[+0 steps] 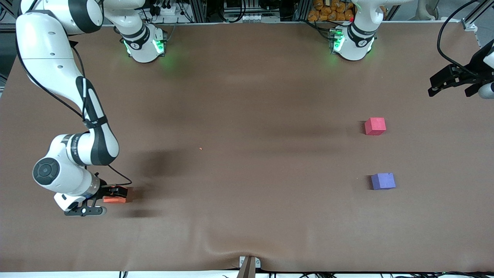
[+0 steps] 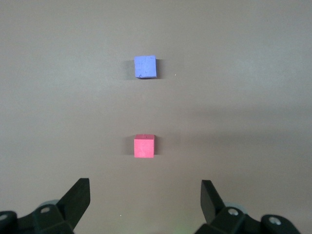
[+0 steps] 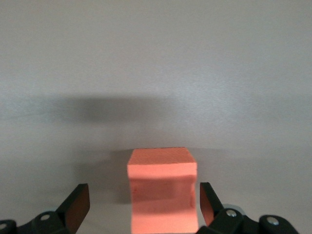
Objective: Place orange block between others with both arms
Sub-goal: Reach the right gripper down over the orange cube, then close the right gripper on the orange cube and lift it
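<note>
The orange block (image 1: 114, 199) (image 3: 162, 190) rests on the brown table toward the right arm's end, near the front camera. My right gripper (image 1: 115, 194) (image 3: 142, 195) is low around it, open, with one finger on each side of the block; one finger stands close to it, the other leaves a gap. Toward the left arm's end lie the pinkish-red cube (image 1: 375, 126) (image 2: 144, 146) and, nearer the front camera, the purple-blue cube (image 1: 383, 181) (image 2: 146, 67), with bare cloth between them. My left gripper (image 1: 434, 87) (image 2: 145, 190) hangs open and empty over the table's edge at that end.
A tiny orange speck (image 1: 200, 148) lies on the brown cloth (image 1: 247, 185) mid-table. A clamp (image 1: 249, 264) sits at the front edge, where the cloth puckers. The two arm bases (image 1: 144, 44) (image 1: 352, 42) stand along the back edge.
</note>
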